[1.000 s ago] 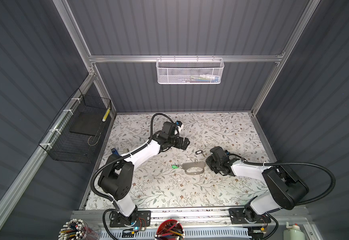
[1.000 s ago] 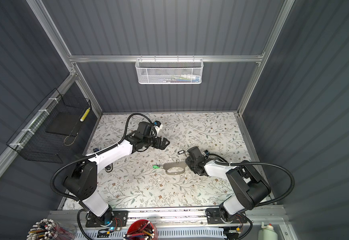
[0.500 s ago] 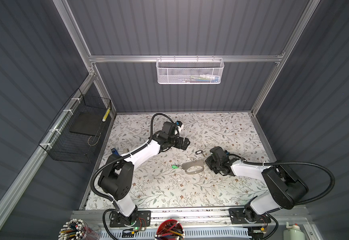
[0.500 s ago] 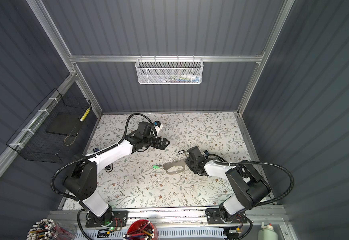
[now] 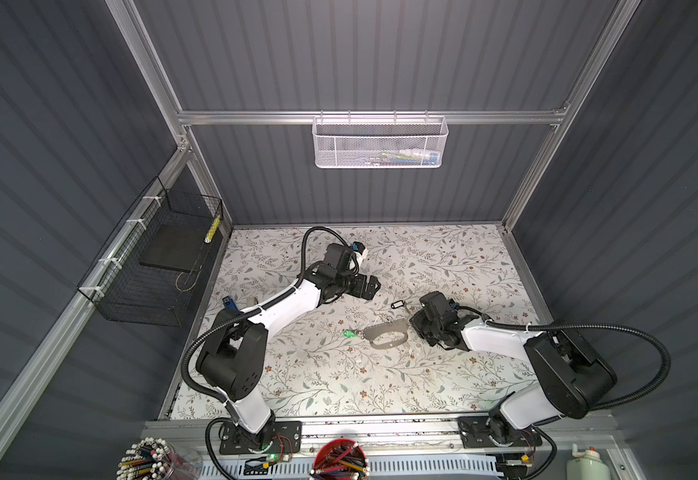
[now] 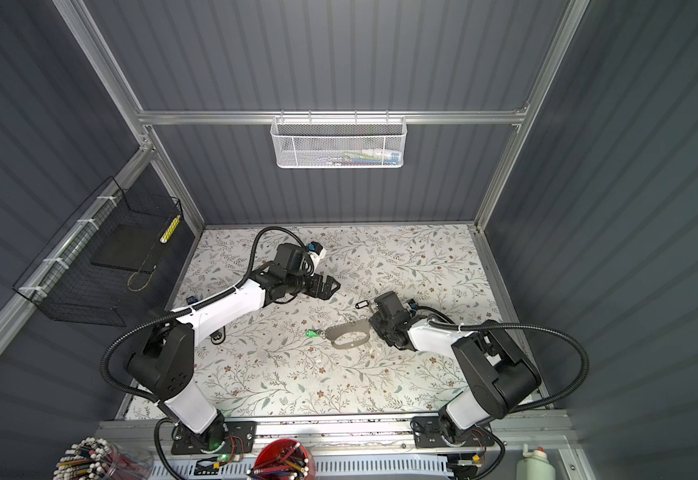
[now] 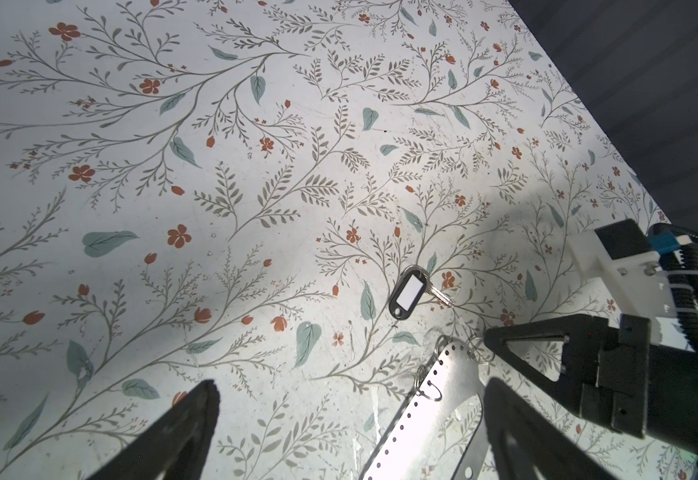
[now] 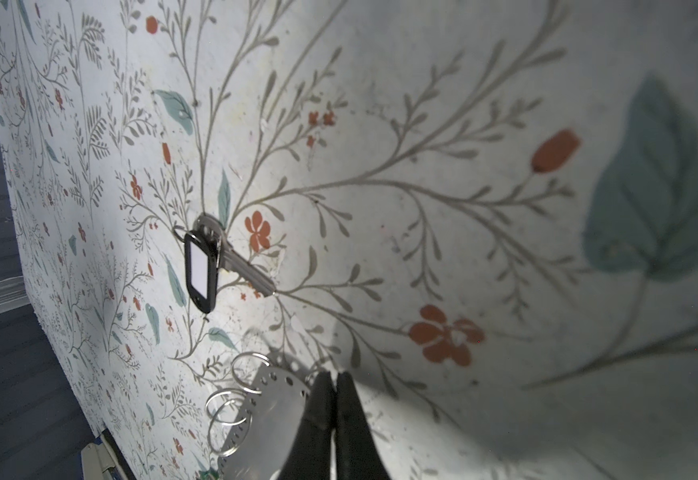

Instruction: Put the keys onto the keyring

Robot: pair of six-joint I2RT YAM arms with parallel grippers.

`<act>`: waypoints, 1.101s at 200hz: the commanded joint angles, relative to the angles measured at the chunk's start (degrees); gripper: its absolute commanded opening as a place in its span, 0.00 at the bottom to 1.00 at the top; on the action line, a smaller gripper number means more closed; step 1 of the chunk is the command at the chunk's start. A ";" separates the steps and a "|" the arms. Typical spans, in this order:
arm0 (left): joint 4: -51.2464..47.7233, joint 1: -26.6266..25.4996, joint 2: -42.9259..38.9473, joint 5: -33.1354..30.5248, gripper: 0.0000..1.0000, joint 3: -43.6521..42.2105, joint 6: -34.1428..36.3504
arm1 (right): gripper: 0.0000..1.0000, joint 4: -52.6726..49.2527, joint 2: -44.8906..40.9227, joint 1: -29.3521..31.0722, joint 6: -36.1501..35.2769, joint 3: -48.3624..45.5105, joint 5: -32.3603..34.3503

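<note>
You have a floral table [image 5: 443, 257] inside grey ribbed walls [image 5: 380, 62]; left end effector [image 5: 374, 286] hovers wide apart, right end effector [image 5: 411, 328] lies low, pinching the keyring [image 5: 387, 336].

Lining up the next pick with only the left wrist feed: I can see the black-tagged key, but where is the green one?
Observer: The green key lies on the table beside the keyring, at the end farthest from the right pincer.
Operator: Is that pincer shut?
Observer: Yes. The right wrist view shows it closed, tips at the keyring's holed edge. I cannot confirm a grip.
Operator: And my own arm?
Observer: In a top view the left pincer sits left of and farther back than the black key, apart from it.
</note>
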 commanded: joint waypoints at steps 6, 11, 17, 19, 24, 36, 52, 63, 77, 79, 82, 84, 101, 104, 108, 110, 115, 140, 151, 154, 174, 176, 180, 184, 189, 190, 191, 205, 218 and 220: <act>-1.08 -0.17 0.50 1.17 1.00 -0.01 -0.79 | 0.18 -2.11 0.59 -0.16 0.07 0.70 0.49; -1.14 -0.17 0.55 1.16 1.00 0.04 -0.75 | 0.18 -2.06 0.56 -0.11 0.16 0.67 0.43; -1.12 -0.17 0.50 1.20 1.00 -0.02 -0.76 | 0.19 -2.11 0.61 -0.08 0.33 0.63 0.44; -1.14 -0.17 0.50 1.16 1.00 -0.02 -0.79 | 0.19 -2.14 0.66 -0.07 0.38 0.59 0.41; -1.14 -0.17 0.50 1.15 1.00 -0.02 -0.75 | 0.21 -2.17 0.66 -0.06 0.51 0.57 0.33; -1.18 -0.17 0.50 1.15 1.00 -0.01 -0.79 | 0.24 -2.07 0.67 -0.06 0.82 0.33 0.13; -1.23 -0.14 0.61 1.15 1.00 0.08 -0.77 | 0.25 -2.09 0.71 -0.04 1.09 0.22 -0.13; -1.19 -0.17 0.59 1.15 1.00 0.07 -0.74 | 0.26 -1.96 0.74 0.08 1.35 0.15 -0.25; -1.23 -0.17 0.59 1.15 1.00 0.07 -0.74 | 0.25 -1.79 0.82 0.13 1.57 0.15 -0.40; -1.30 -0.17 0.64 1.19 1.00 0.09 -0.74 | 0.25 -1.74 0.89 0.14 1.57 0.14 -0.50; -1.24 -0.17 0.67 1.20 1.00 0.05 -0.81 | 0.25 -1.70 0.98 0.18 1.57 0.20 -0.54; -1.26 -0.17 0.68 1.23 1.00 0.07 -0.83 | 0.25 -1.69 1.04 0.18 1.57 0.21 -0.60; -1.24 -0.12 0.71 1.23 1.00 0.21 -0.79 | 0.24 -1.68 1.50 0.16 1.44 0.64 -0.76; -1.27 -0.16 0.65 1.29 1.00 0.20 -0.83 | 0.24 -1.66 1.59 0.13 1.40 0.68 -0.90; -1.28 -0.17 0.68 1.24 1.00 0.13 -0.79 | 0.24 -1.61 1.68 0.15 1.33 0.78 -0.92; -1.25 -0.17 0.68 1.28 1.00 0.20 -0.80 | 0.24 -1.56 1.77 0.14 1.31 0.84 -0.92; -1.26 -0.12 0.75 1.26 1.00 0.19 -0.79 | 0.24 -1.59 1.92 0.19 1.22 0.99 -1.01; -1.39 -0.17 0.77 1.24 1.00 0.25 -0.83 | 0.20 -1.67 2.60 0.20 1.04 1.53 -1.40; -1.32 -0.17 0.84 1.15 1.00 0.26 -0.79 | 0.19 -1.65 2.76 0.14 1.04 1.49 -1.49; -1.38 -0.17 0.85 1.14 1.00 0.25 -0.75 | 0.19 -1.73 2.76 0.17 1.04 1.53 -1.47; -1.56 -0.16 0.88 1.06 1.00 0.34 -0.80 | 0.15 -1.90 2.59 0.11 1.20 1.46 -1.31; -1.53 -0.16 0.93 1.06 1.00 0.34 -0.78 | 0.15 -1.94 2.58 0.18 1.21 1.45 -1.32; -1.55 -0.17 0.94 1.06 1.00 0.34 -0.75 | 0.14 -1.92 2.58 0.16 1.22 1.37 -1.24; -1.54 -0.17 0.94 1.07 1.00 0.34 -0.79 | 0.14 -1.96 2.46 0.18 1.23 1.39 -1.22; -1.53 -0.17 0.94 1.06 1.00 0.34 -0.76 | 0.13 -2.09 2.52 0.19 1.22 1.45 -1.23; -1.56 -0.17 0.94 1.06 1.00 0.34 -0.79 | 0.13 -2.11 2.51 0.20 1.22 1.49 -1.25; -1.57 -0.17 0.94 1.06 1.00 0.34 -0.77 | 0.13 -2.07 2.50 0.16 1.22 1.47 -1.26; -1.60 -0.17 0.94 1.06 1.00 0.38 -0.74 | 0.12 -2.17 2.49 0.19 1.13 1.48 -1.18; -1.63 -0.17 0.94 1.08 1.00 0.39 -0.74 | 0.11 -2.37 2.50 0.13 1.05 1.69 -1.23; -1.66 -0.17 0.94 1.07 1.00 0.35 -0.74 | 0.10 -2.32 2.54 0.12 1.05 1.71 -1.19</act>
